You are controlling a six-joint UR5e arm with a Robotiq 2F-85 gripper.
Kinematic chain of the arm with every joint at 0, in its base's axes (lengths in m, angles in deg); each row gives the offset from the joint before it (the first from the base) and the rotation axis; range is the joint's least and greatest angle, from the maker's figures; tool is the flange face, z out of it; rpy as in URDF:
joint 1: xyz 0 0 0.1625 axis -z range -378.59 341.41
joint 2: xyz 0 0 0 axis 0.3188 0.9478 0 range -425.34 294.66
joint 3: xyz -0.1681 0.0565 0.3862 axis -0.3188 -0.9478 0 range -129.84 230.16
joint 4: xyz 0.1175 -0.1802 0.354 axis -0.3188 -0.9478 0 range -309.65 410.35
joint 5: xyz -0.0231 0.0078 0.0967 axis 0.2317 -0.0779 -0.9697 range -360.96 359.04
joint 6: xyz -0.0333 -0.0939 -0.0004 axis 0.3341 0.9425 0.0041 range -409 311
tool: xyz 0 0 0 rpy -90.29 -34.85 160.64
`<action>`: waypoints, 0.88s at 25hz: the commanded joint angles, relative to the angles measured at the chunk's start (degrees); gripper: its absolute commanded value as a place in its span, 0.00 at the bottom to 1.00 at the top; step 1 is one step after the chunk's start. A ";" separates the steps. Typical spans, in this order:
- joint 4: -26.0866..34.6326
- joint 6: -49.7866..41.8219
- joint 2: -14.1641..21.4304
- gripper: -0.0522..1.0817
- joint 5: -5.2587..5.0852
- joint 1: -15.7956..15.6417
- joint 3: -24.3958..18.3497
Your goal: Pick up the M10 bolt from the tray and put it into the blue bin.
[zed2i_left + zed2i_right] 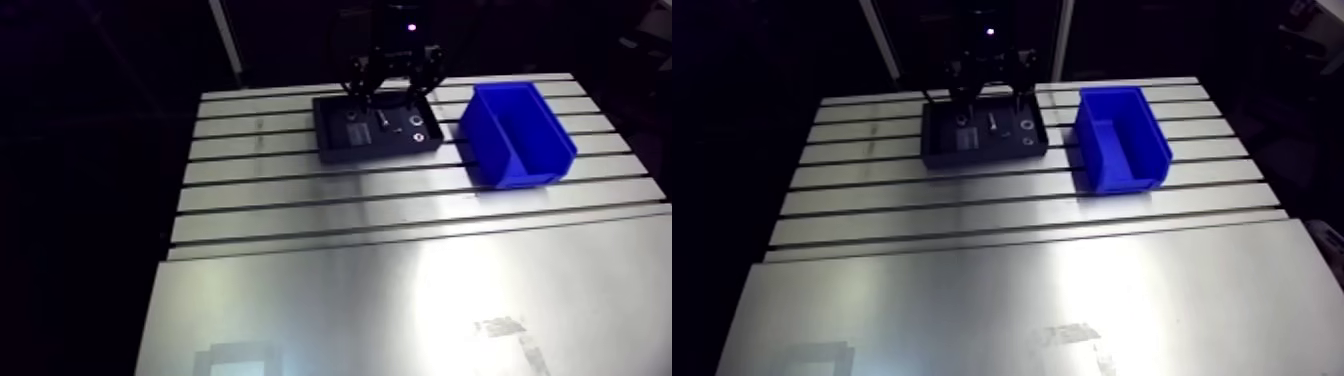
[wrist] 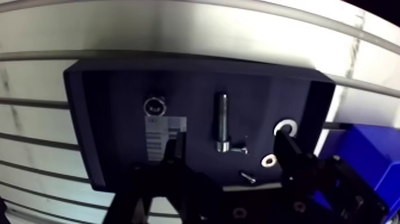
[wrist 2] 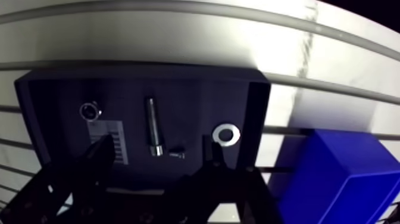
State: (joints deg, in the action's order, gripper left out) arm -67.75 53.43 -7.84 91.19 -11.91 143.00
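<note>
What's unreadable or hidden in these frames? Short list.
Wrist view: label print too small to read; the fingers cover its corner.
Wrist view: tray near edge hidden behind the fingers.
Wrist view: blue bin cut off by the frame edge.
Either view: no size marking legible on the bolt, so M10 unconfirmed.
Arm view: tray contents too small and dim.

The gripper (image 2: 231, 143) hangs over the black tray (image 1: 335, 150) at the far side, fingers spread, with the tray's low walls ringing the parts below. To the right, across a narrow strip of table (image 1: 400, 290), stands the taller blue bin (image 1: 525, 172), its top open. Near and left, the surface is unobstructed.
</note>
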 commanded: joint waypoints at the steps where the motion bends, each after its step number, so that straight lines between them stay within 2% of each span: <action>1: -1.92 0.10 -0.69 0.32 0.09 0.00 0.18; 16: -1.92 0.54 -0.78 0.48 0.09 -0.09 0.18; 22: -1.92 0.80 -1.22 0.51 0.09 -0.09 0.18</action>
State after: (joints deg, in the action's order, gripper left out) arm -69.68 54.04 -8.86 91.28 -11.93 143.18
